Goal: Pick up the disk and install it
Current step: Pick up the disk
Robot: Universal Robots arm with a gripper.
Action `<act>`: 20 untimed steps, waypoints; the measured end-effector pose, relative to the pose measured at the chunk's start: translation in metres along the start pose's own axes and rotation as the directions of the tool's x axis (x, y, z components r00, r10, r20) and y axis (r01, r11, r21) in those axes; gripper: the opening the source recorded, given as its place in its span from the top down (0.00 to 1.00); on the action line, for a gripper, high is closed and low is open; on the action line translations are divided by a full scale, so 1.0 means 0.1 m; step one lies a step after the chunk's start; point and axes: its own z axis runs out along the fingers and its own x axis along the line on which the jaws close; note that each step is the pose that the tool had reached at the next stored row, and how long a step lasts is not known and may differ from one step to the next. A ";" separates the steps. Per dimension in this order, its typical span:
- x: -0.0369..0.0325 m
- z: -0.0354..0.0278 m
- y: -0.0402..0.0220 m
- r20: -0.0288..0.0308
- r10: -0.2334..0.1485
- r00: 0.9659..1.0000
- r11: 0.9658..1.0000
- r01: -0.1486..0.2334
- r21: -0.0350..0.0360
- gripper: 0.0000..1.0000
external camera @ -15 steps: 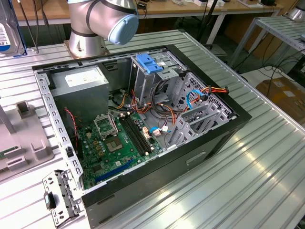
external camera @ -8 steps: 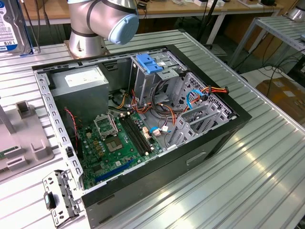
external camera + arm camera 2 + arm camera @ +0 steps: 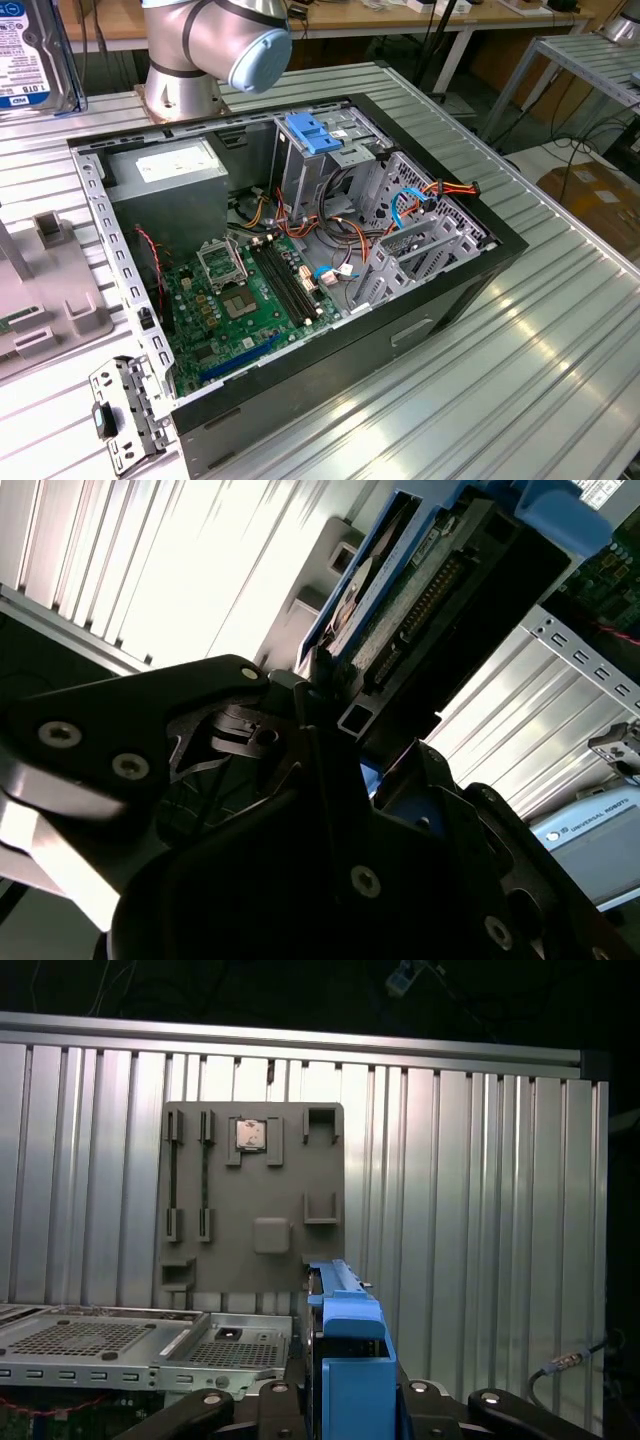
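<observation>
The disk is hanging upright in the air at the exterior view's far left, its label side facing the camera; it is above the table and well apart from the open computer case. In the second wrist view its connector edge and one blue side rail are showing just past the black fingers; in the first wrist view the same rail is standing edge-on between the two sides of the gripper. The gripper is clamping the disk from both sides, as far as I can judge; nothing else is carrying it. Under it, in the first wrist view, a grey holder plate is lying on the ribbed table.

So, in my judgement, the picking up is done and the work is standing in the carrying step; the installing is not yet done. Inside the case a tall metal cage with a blue latch is standing beside the grey power supply, and loose cables are lying near it. The move toward the case is calling for a firm hold, for turning the disk so that its rails are meeting the guides of a bay, and for keeping clear of those cables; which bay is meant, I cannot tell.
</observation>
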 end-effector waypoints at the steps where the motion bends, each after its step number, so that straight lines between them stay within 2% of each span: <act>1: 0.001 -0.001 -0.013 0.000 0.000 1.000 1.000 0.000 0.000 0.63; 17: 0.010 -0.006 -0.230 0.000 0.000 1.000 1.000 0.000 0.000 0.63; 20: 0.028 -0.006 -0.247 0.000 0.000 1.000 1.000 0.000 0.000 0.63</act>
